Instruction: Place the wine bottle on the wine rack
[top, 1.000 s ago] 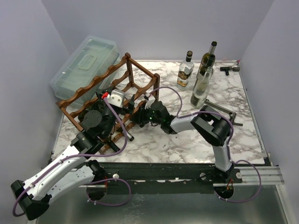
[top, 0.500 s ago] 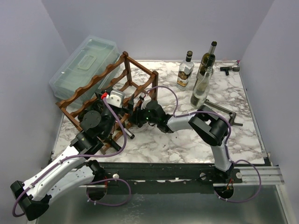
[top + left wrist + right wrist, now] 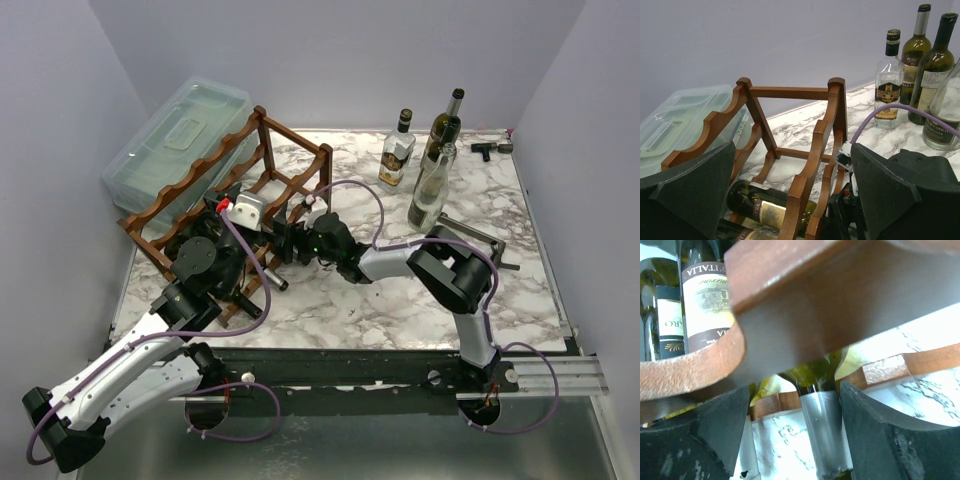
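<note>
On the marble-patterned table (image 3: pixel 400 300), the wine rack (image 3: pixel 195 172) sits at the left, set askew to the table's edges, with its scalloped rails running back and to the right. Just behind it lies a clear plastic lidded box (image 3: pixel 180 125); whether the two touch cannot be told.

The left arm (image 3: pixel 130 360) reaches up from the near left corner to the rack's near side. The right arm (image 3: pixel 450 270) stretches leftward across the table to the rack's right end.

Several bottles lie on their sides in the lower tiers. The left wrist view shows one green bottle with a cream label (image 3: pixel 765 205), and part of a second bottle, resting between the rails.

The wine bottle (image 3: pixel 822 435) lies low in the rack under a scalloped rail, and its silver-foiled neck points out toward the right wrist camera. The right gripper (image 3: pixel 795 410) straddles that neck with its jaws parted. One finger (image 3: pixel 880 440) is at the foil, and a strip of marble shows between the neck and the other finger, so it is not clamped.

The left gripper (image 3: pixel 792 145) is spread wide with nothing between its fingers, facing the rack's end posts.

At the back right stand a clear spirit bottle (image 3: pixel 397 152), two green wine bottles (image 3: pixel 440 130) and a clear bottle (image 3: pixel 430 195), close together and well apart from the rack. A small black tool (image 3: pixel 490 149) lies at the far right corner.
</note>
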`<state>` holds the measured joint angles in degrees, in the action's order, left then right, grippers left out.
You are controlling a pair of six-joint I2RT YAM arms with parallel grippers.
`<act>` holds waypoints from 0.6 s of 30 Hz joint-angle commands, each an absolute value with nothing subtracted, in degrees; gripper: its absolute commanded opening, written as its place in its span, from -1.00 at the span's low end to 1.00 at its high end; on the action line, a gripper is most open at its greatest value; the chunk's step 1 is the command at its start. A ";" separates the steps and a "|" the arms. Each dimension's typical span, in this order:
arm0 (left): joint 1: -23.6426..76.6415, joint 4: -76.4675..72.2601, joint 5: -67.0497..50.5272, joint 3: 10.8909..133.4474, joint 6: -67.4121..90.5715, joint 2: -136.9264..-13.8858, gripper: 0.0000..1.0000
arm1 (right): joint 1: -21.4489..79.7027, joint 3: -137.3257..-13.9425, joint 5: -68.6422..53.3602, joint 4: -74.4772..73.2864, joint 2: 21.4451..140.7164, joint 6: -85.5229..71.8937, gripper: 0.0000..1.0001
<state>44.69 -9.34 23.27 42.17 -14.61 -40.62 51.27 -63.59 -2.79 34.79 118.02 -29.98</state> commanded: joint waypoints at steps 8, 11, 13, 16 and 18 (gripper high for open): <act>44.39 -9.67 26.17 42.45 -14.27 -42.57 0.97 | 51.59 -54.73 2.71 37.80 108.70 -29.62 0.70; 43.80 -6.21 28.76 45.32 -12.66 -46.02 0.97 | 51.54 -53.13 2.79 38.28 107.36 -30.18 0.71; 41.78 -3.89 30.04 47.73 -9.97 -49.26 0.97 | 51.52 -52.62 2.83 37.93 106.67 -30.42 0.72; 37.04 2.91 24.64 52.73 -4.21 -54.84 0.97 | 51.51 -51.48 1.57 38.72 106.26 -30.57 0.72; 34.23 5.29 19.99 55.16 -0.66 -57.58 0.97 | 51.50 -51.06 0.77 38.91 106.42 -30.72 0.69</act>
<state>39.66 -2.85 26.15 48.95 -9.80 -52.38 51.31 -52.62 0.80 36.86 107.55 -30.20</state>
